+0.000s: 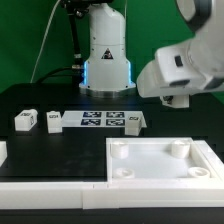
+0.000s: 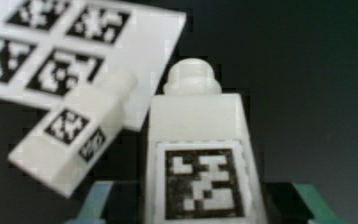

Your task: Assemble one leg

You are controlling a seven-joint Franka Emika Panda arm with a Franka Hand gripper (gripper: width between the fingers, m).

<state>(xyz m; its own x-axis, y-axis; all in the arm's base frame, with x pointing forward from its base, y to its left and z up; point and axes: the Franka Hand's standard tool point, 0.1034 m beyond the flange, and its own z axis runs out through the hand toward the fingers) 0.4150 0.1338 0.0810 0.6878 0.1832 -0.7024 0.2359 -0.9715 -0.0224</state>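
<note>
Two tagged legs: one leg (image 2: 197, 150) sits between the fingers of the gripper (image 2: 202, 198), whether clamped I cannot tell; second leg (image 2: 78, 135) lies just beside, near the marker board (image 2: 69, 45) with its printed tags.

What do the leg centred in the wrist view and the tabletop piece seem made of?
The leg: apparently hard white plastic, matte, with smooth moulded edges and a rounded peg; its black-and-white tag looks printed, maybe a sticker. The tabletop piece: the same white plastic look, with moulded rim and round bosses.
</note>
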